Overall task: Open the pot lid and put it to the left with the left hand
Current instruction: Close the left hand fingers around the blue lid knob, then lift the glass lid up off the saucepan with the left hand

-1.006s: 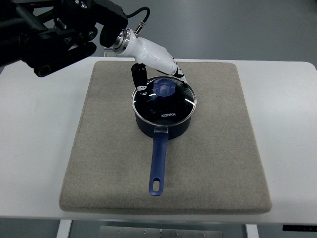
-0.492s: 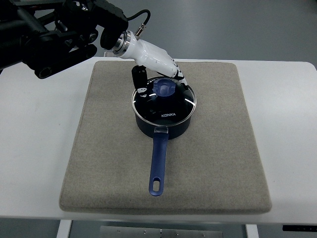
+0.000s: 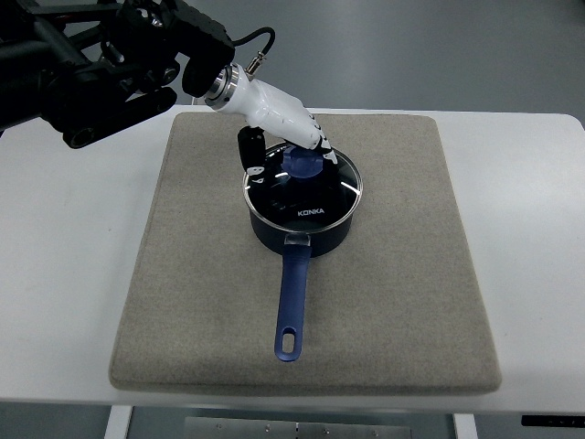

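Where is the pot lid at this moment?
The lid sits on the pot, on the far middle part of the grey mat, with the left hand over its knob.

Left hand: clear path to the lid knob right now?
Probably yes. The left hand is already over the blue knob of the glass lid, fingers around it or nearly so. Nothing stands between them; the mat to the left is bare.

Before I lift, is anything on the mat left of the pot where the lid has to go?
Nothing visible. The mat left of the pot lies bare, and the left hand is already at the lid knob.
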{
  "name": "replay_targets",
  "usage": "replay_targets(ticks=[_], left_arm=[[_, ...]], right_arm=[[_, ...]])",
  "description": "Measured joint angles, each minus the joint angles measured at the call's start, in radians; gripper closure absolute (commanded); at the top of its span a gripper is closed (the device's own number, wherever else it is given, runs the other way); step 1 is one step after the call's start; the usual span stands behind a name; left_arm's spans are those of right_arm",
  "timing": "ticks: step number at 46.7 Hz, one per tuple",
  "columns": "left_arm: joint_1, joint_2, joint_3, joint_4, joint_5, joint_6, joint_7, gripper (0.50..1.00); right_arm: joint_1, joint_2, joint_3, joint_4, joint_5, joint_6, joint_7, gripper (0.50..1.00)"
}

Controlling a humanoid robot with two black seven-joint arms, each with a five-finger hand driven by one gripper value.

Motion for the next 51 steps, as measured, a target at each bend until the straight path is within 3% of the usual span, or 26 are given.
replay_targets(ticks=[11, 16, 22, 29, 37, 41, 43, 51], left_arm=[[-0.002, -0.002, -0.001, 0.002, -0.004, 0.043, 0.0, 0.615], [-0.002, -0.002, 0.0, 0.001, -0.004, 0.044, 0.0, 0.701], [-0.002, -0.002, 0.0, 0.001, -0.002, 0.047, 0.0, 0.726], [-0.002, -0.003, -0.001, 0.003, -0.002, 0.048, 0.0, 0.846], [-0.002, -0.003, -0.001, 0.005, -0.003, 0.051, 0.0, 0.87], [-0.002, -0.003, -0.002, 0.005, -0.004, 0.067, 0.0, 0.941], [-0.002, -0.003, -0.002, 0.005, -0.004, 0.076, 0.0, 1.0], [-0.001, -0.003, -0.005, 0.008, -0.007, 0.089, 0.0, 1.0]], right_arm=[[0.0, 0.0, 0.0, 0.001, 0.0, 0.0, 0.0, 0.583], [0.0, 0.0, 0.0, 0.0, 0.0, 0.0, 0.0, 0.583], [0.0, 0.0, 0.0, 0.0, 0.0, 0.0, 0.0, 0.583], [0.0, 0.0, 0.0, 0.0, 0.0, 0.0, 0.0, 0.583], [0.0, 0.0, 0.0, 0.001, 0.0, 0.0, 0.0, 0.583], [0.0, 0.0, 0.0, 0.0, 0.0, 0.0, 0.0, 0.583], [0.0, 0.0, 0.0, 0.0, 0.0, 0.0, 0.0, 0.583], [0.0, 0.0, 0.0, 0.0, 0.0, 0.0, 0.0, 0.583]])
